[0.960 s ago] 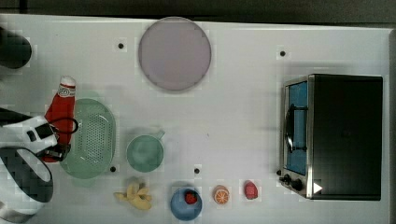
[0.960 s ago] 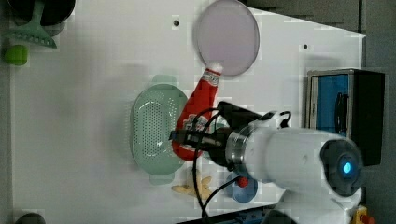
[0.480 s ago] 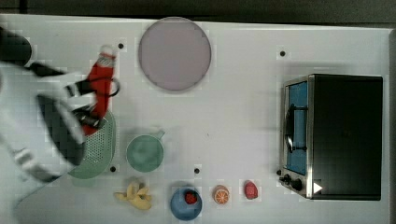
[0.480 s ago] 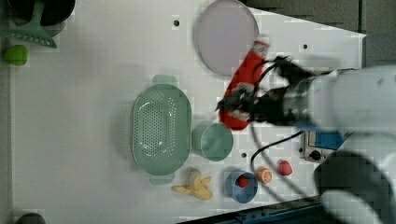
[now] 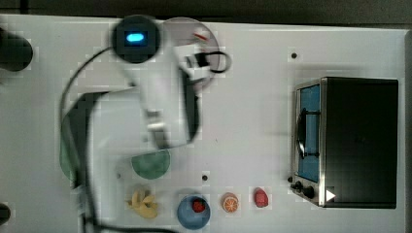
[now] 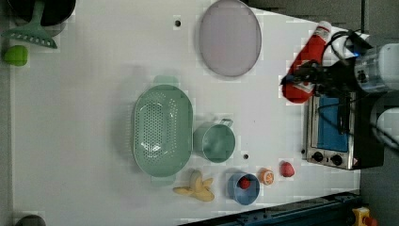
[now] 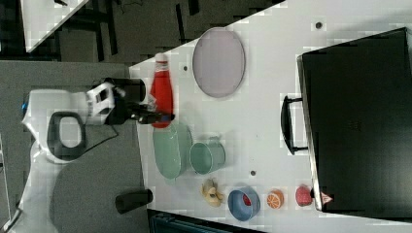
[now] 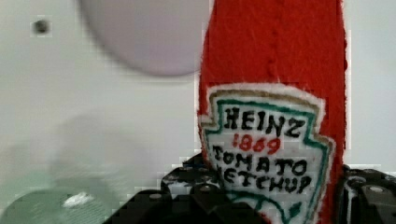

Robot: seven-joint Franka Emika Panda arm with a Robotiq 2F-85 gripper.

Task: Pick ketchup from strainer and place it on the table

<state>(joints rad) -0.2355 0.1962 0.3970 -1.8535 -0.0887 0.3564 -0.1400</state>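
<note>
1. White counter (image 6: 84, 117) with a few small dark holes carries all the props; a black and steel toaster oven (image 5: 354, 141) sits at the top view's right.
2. Arm (image 5: 155, 97) reaches across the counter in the top view, covering most of the strainer there. In the right view it extends level from the right view's left.
3. End effector (image 6: 308, 80) is clamped partway closed on the lower body of the ketchup (image 6: 306, 61). Bottle is off the counter, cap pointing away from the wrist, clear of the strainer.
4. Strainer (image 6: 162, 129), pale green, looks empty in the left view. Green cup (image 6: 214, 141) stands just beside it, nothing visible inside.
5. Blue bowl (image 6: 244, 187) holds one small red fruit. Banana (image 6: 195, 186), orange half (image 6: 266, 176) and a red fruit (image 6: 287, 168) lie loose nearby.
6. Grey-lilac plate (image 6: 229, 37) is bare.
7. Wrist view gives the label on the bottle, "Heinz Tomato Ketchup", with dark fingers (image 8: 187, 186) either side.
</note>
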